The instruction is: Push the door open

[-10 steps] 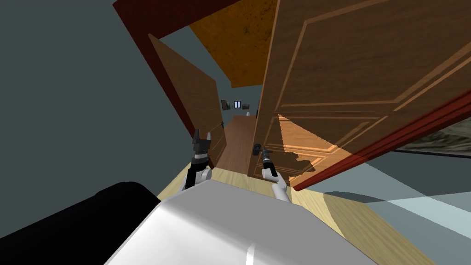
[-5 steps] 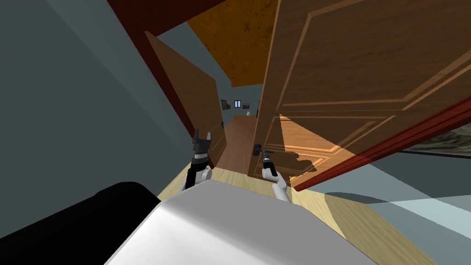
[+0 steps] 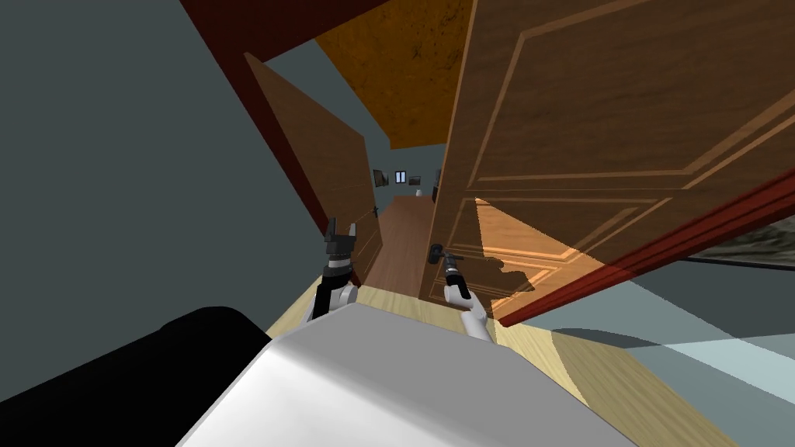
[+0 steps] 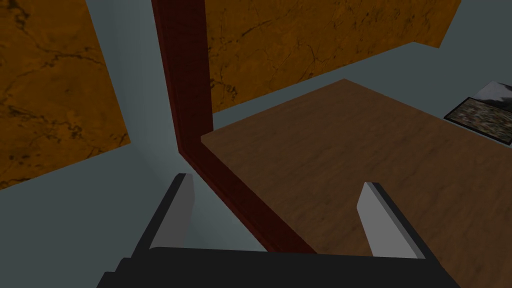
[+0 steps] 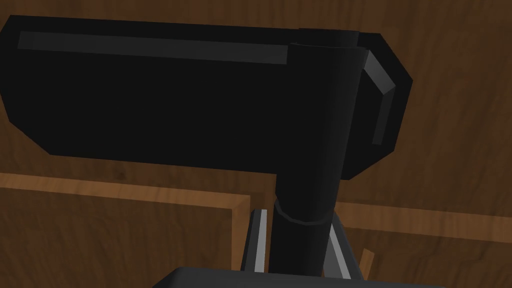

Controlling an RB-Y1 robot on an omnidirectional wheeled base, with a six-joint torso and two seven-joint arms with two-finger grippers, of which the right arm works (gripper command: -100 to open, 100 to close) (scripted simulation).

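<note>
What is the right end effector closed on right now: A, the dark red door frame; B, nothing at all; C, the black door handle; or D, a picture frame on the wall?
C: in the right wrist view, the right end effector has its fingers pressed against both sides of the black door handle on the brown door.

Home interior, at a doorway onto a passage. Upper right of the head view: a brown panelled wooden door (image 3: 590, 116), ajar in a dark red frame (image 3: 248, 23). Left of centre, a 2nd brown door (image 3: 334, 171). Pale plank floor (image 3: 567, 365) at lower right; grey-blue wall (image 3: 116, 194) at left. Orange-brown mottled ceiling (image 3: 404, 70) at top centre. At centre, small framed pictures (image 3: 380, 178) hang on the passage's far wall.
</note>
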